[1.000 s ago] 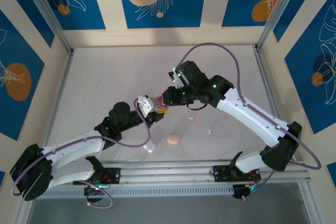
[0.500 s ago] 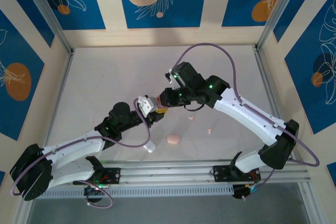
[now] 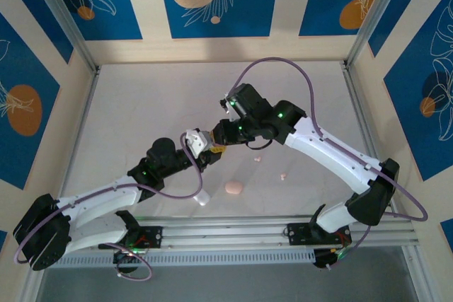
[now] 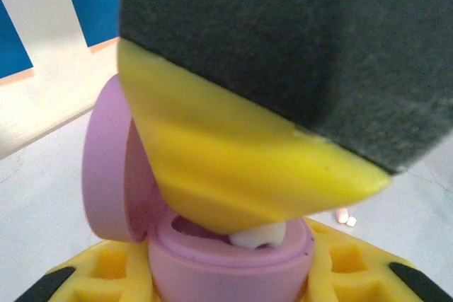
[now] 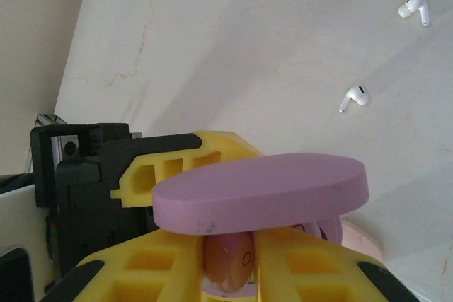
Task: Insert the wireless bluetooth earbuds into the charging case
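My left gripper [image 3: 210, 151] is shut on the base of a lilac-purple charging case [image 4: 226, 263], whose lid [image 4: 106, 160] stands open. My right gripper [image 3: 221, 137] hangs just above it, shut on a glossy white earbud [image 5: 228, 259]. In the left wrist view the bud's tip [image 4: 258, 235] sits at the case's open well, under the right gripper's yellow finger [image 4: 233, 160]. In the right wrist view the open lid [image 5: 262, 192] crosses in front of the fingers [image 5: 141, 266].
Two pale pink earbuds [image 3: 257, 158] [image 3: 283, 175] lie on the table right of the grippers. A pink case [image 3: 233, 187] and a white case [image 3: 202, 198] rest nearer the front rail. Two white earbuds [image 5: 414, 6] [image 5: 354, 97] lie farther out.
My right gripper has shifted slightly left with the earbud, over the open case. The left arm has held still.
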`<action>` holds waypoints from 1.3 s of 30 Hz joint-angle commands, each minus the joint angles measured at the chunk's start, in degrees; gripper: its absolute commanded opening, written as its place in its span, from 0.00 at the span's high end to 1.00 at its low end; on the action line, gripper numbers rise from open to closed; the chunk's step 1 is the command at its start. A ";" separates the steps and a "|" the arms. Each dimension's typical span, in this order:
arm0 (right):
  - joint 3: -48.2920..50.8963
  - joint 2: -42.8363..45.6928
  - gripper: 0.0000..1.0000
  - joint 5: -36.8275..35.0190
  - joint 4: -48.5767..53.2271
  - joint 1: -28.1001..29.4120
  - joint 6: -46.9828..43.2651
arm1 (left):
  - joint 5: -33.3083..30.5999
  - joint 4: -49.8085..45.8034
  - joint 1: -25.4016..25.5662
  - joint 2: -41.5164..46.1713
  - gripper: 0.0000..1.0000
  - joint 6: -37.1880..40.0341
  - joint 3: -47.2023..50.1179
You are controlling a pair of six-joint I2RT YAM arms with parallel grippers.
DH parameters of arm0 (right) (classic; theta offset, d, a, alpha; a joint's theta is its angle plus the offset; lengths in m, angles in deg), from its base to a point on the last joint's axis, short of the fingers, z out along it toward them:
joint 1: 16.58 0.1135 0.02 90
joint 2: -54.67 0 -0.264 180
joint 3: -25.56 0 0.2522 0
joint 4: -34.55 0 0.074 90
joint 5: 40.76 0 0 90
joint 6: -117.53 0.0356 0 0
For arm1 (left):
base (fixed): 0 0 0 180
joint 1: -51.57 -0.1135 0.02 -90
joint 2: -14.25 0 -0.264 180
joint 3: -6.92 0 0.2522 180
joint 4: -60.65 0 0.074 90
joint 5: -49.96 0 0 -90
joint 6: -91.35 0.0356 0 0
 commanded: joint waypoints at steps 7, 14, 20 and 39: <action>-2.45 -0.41 0.79 -3.40 4.23 0.80 -0.05 | 0.21 3.53 0.59 0.41 0.72 0.29 -2.44; -4.19 -2.13 0.77 -1.49 4.56 1.87 -1.04 | 0.82 4.35 0.62 -0.60 0.72 0.12 -2.93; -4.87 -1.80 0.76 -2.19 5.62 1.97 -1.32 | 0.43 5.65 0.74 -0.71 0.72 -0.32 -2.58; -5.64 0.17 0.67 -1.05 4.59 2.20 -1.41 | 1.56 6.01 0.71 -1.32 0.72 -0.76 -2.62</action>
